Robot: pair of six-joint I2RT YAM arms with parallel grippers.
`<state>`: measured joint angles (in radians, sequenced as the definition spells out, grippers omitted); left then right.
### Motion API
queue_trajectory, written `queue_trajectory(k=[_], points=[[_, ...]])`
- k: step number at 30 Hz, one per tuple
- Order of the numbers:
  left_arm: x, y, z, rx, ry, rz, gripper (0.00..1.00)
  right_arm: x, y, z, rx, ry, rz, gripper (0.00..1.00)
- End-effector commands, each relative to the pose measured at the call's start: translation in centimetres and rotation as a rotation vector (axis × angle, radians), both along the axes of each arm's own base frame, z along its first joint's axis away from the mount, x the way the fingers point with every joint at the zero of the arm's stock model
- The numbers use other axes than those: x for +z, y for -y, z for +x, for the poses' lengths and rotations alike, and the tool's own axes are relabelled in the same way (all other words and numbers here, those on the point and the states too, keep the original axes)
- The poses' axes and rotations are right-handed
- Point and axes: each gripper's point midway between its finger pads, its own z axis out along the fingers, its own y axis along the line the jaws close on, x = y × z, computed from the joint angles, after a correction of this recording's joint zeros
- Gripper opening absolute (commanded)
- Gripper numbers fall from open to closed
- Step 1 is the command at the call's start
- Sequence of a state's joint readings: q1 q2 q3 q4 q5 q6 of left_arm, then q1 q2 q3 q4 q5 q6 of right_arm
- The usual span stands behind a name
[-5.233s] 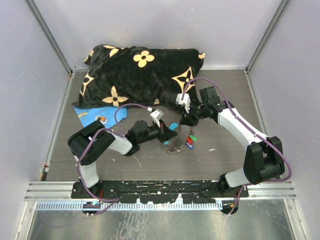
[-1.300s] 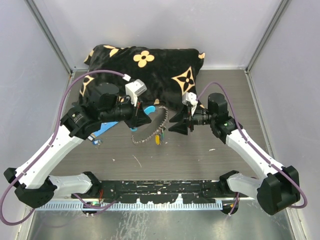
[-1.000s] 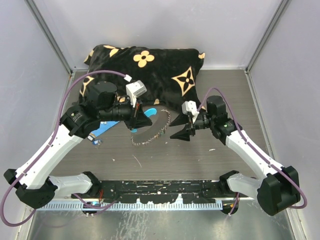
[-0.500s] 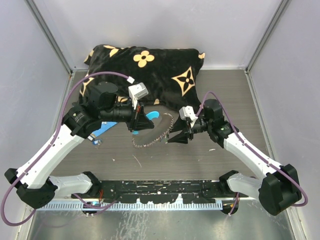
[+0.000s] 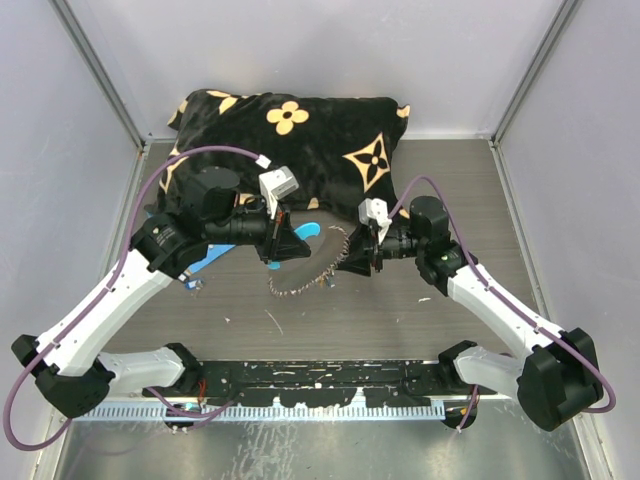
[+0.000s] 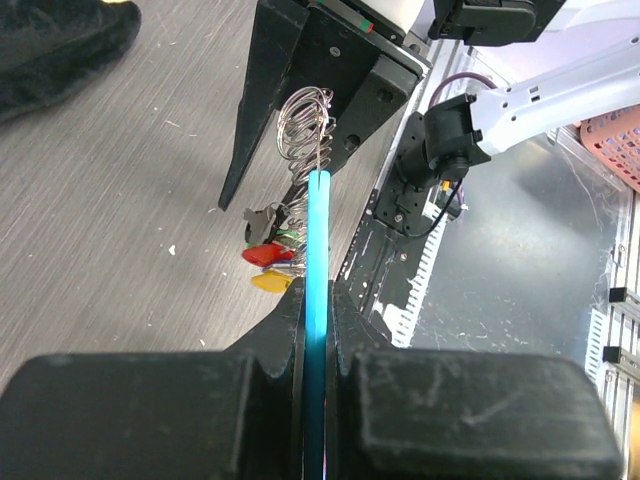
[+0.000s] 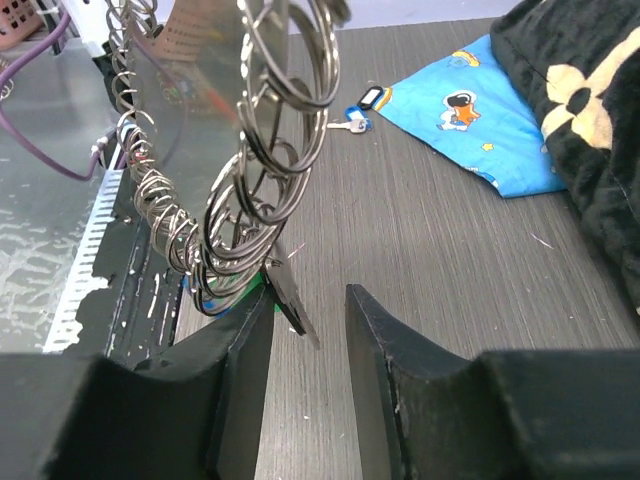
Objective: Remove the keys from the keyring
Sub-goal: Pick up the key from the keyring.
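Aloft, the left gripper (image 6: 317,298) clamps the light-blue section (image 6: 318,215) of the keyring (image 5: 305,278), keys (image 6: 271,268) dangling over the desk (image 5: 455,185). The right gripper (image 5: 352,263) gapes around one dark key (image 7: 292,298); one pillow (image 5: 290,135), one blue cloth (image 7: 470,110) lie behind.

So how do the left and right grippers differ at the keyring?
Left gripper is shut on the light-blue section of the keyring; right gripper has its jaws apart. Left gripper pinches the flat strip; right gripper only straddles one dark key. Both meet at the keyring, facing each other.
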<state>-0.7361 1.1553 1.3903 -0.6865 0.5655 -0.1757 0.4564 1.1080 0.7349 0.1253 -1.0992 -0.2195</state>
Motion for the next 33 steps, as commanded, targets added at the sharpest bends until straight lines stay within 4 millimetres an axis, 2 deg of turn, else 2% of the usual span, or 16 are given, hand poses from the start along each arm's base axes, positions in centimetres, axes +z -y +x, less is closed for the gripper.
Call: queue_trajectory(k=[1, 9, 16, 22, 33], points=[[3.5, -0.1, 0.4, 0.034, 0.091, -0.114, 0.00, 1.9, -0.1, 0.5, -0.033, 0.048, 0.040, 0.39], [3.7, -0.3, 1.6, 0.107, 0.059, -0.182, 0.00, 1.4, -0.6, -0.2, -0.006, 0.041, 0.085, 0.38], [4.0, -0.1, 1.3, 0.079, 0.029, -0.211, 0.00, 1.5, -0.9, -1.8, 0.064, 0.057, 0.143, 0.38], [4.3, 0.2, 1.1, 0.064, 0.022, -0.227, 0.00, 1.9, -1.1, -1.5, 0.040, 0.052, 0.170, 0.37], [4.9, -0.3, 0.9, 0.068, 0.030, -0.237, 0.00, 2.4, -1.1, -0.7, -0.002, 0.056, 0.176, 0.21]])
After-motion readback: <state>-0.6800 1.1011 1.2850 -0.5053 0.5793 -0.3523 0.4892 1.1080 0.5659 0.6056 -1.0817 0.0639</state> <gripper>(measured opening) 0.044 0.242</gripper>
